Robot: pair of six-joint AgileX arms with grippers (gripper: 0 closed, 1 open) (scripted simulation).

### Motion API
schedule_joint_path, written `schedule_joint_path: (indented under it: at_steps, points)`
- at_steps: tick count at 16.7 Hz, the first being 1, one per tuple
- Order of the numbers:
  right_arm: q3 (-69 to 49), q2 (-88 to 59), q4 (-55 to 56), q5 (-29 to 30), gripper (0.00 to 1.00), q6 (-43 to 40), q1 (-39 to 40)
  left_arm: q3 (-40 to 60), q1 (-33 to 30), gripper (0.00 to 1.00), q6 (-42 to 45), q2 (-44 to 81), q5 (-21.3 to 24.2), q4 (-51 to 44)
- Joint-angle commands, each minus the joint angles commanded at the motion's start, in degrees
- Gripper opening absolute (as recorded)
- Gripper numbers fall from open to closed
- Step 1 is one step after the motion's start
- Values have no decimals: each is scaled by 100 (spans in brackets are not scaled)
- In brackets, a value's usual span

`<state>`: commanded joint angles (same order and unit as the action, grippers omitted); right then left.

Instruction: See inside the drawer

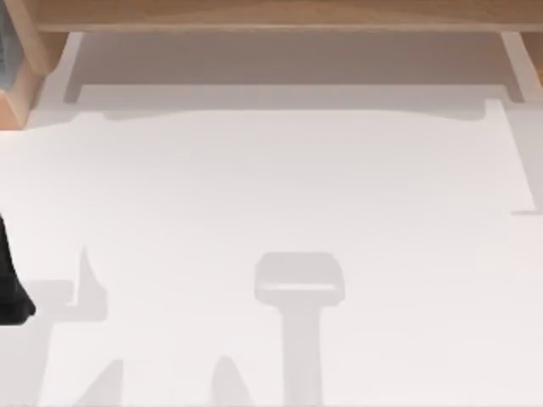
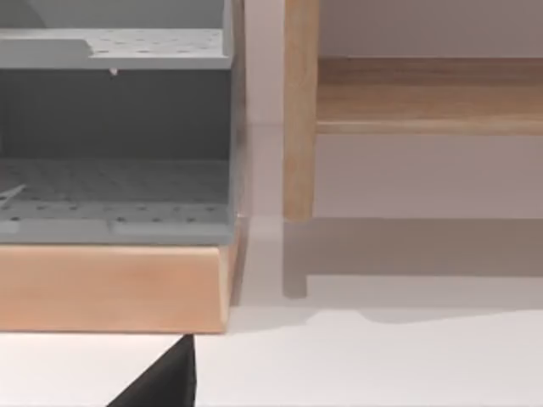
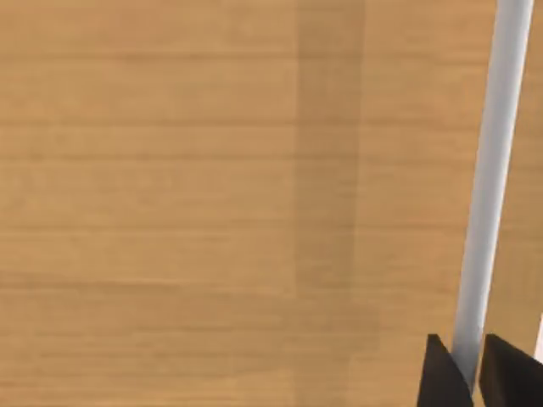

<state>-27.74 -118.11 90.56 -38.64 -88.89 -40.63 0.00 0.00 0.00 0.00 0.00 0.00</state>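
Note:
A wooden drawer front (image 3: 212, 203) stands close before my right wrist camera. Down its side runs a pale grey bar handle (image 3: 488, 170). My right gripper (image 3: 475, 373) has one dark fingertip on each side of the bar's lower end, pressed against it. The drawer's inside is hidden. My left gripper (image 2: 161, 386) hangs low over the white table (image 1: 271, 212) at its far left edge, where a dark part of that arm (image 1: 10, 292) shows in the top view.
A wooden cabinet edge (image 1: 271, 15) runs along the back of the table. At the back left a grey perforated shelf unit (image 2: 119, 195) sits on a wooden base (image 2: 110, 288), beside a wooden leg (image 2: 299, 110).

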Motion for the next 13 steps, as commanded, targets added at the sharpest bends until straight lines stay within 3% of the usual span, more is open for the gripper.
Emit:
schedule_joint_path:
  at_steps: [8,13]
  points:
    - [0,0,0,0,98,0,0,0,0,100,0,0,0,0]
    - [0,0,0,0,100,0,0,0,0,100,0,0,0,0]
